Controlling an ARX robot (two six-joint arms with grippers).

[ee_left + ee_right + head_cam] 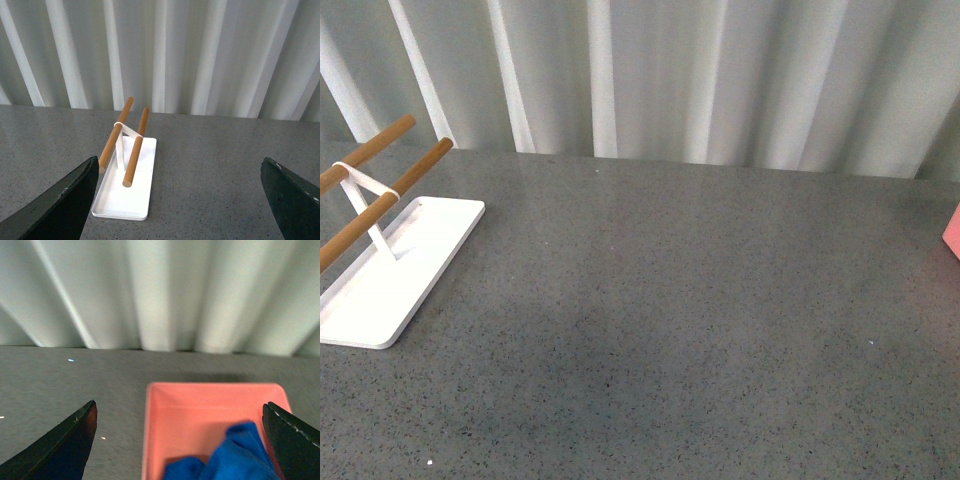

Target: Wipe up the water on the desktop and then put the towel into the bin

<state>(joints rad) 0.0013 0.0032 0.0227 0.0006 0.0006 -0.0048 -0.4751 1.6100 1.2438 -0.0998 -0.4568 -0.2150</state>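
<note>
We see the towel (225, 455) already lying in the bin (165, 410) under our wide-open right pincer (180, 440), the surface (670, 300) looks dry, so only pulling away remains.

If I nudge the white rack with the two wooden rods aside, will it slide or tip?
The rack probably slides: its flat tray base lies on the smooth desktop. Pushed high at the wooden rods, it may tip, since one thin post carries them. It looks light.
</note>
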